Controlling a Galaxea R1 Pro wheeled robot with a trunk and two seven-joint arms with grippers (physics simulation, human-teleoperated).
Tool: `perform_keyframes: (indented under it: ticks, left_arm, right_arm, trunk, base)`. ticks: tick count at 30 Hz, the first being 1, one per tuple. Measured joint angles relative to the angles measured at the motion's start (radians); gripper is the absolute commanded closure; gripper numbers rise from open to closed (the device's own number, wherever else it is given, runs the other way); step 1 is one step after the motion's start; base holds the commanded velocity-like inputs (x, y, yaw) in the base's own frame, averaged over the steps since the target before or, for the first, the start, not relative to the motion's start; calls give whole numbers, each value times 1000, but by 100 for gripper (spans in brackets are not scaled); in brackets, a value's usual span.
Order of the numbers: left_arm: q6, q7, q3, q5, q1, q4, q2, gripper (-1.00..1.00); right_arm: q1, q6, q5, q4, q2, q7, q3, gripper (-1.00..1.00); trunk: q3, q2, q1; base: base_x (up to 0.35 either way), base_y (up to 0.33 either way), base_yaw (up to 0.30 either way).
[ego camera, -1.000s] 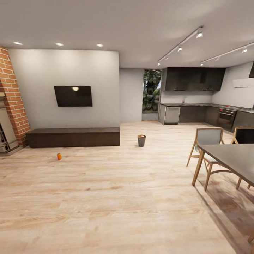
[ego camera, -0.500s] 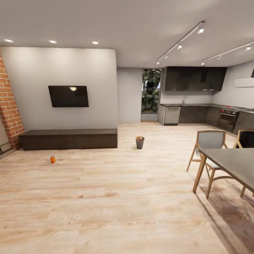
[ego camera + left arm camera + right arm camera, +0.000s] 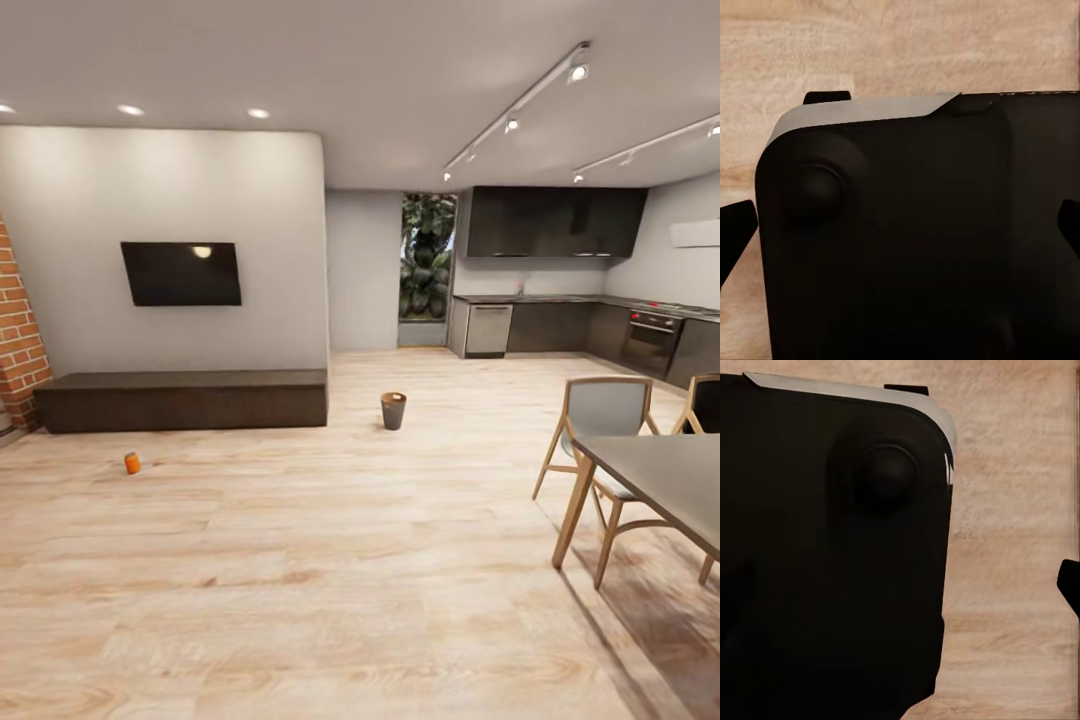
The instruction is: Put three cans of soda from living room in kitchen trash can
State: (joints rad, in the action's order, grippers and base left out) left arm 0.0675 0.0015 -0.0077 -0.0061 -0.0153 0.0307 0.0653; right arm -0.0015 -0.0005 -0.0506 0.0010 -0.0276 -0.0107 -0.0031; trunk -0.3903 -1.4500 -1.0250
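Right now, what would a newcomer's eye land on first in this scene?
Probably the orange can, upright on the wood floor in front of the low dark bench under the wall TV. Next, the small bin standing alone mid-floor, between the bench's end and the dark kitchen beyond. A table with chairs sits at the right.

A wide stretch of wood plank floor (image 3: pixel 330 580) lies open from the near edge to the far wall. On it, an orange soda can (image 3: pixel 132 463) stands alone at the left, well apart from the trash can (image 3: pixel 393 410) near the middle. A long dark bench (image 3: pixel 180 399) runs along the far left wall, with a brick chimney (image 3: pixel 15 330) at its left end. At the right, a dining surface (image 3: pixel 665 475) and chairs (image 3: pixel 600 420) block passage. Kitchen counters (image 3: pixel 560 325) line the far right.
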Motion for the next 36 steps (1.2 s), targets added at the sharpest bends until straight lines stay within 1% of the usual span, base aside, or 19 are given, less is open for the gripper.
perform_keyframes:
  ticks: [13, 36]
  left_arm:
    - [0, 0, 0, 0, 0, 0, 2, -100]
    - [0, 0, 0, 0, 0, 0, 5, -100]
  right_arm:
    - [0, 0, 0, -1, 0, 0, 0, -100]
    - [0, 0, 0, 0, 0, 0, 1, -100]
  trunk:
    - [0, 0, 0]
    - [0, 0, 0]
  base:
    - [339, -113, 7]
    - [339, -119, 64]
